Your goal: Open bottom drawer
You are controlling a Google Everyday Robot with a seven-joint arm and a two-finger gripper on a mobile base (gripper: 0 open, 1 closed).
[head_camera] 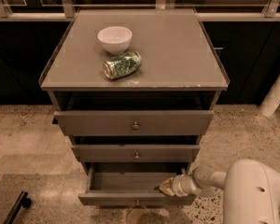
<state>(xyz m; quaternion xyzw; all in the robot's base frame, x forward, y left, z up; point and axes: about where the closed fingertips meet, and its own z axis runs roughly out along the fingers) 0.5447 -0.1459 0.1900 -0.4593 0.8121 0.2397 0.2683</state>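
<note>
The bottom drawer (pixel 130 198) is the slimmest of three grey-brown drawers in the cabinet. It stands pulled out, its inside showing, with a small round knob (pixel 137 202) at the centre of its front. My gripper (pixel 164 187) reaches in from the lower right on a white arm. Its tip sits at the top edge of the drawer's front, right of centre, just inside the open drawer.
The top drawer (pixel 134 122) and middle drawer (pixel 136 153) each stick out a little. On the cabinet top (pixel 177 55) stand a white bowl (pixel 115 39) and a green can (pixel 122 65) on its side. Speckled floor lies around, with a dark object (pixel 16 207) at lower left.
</note>
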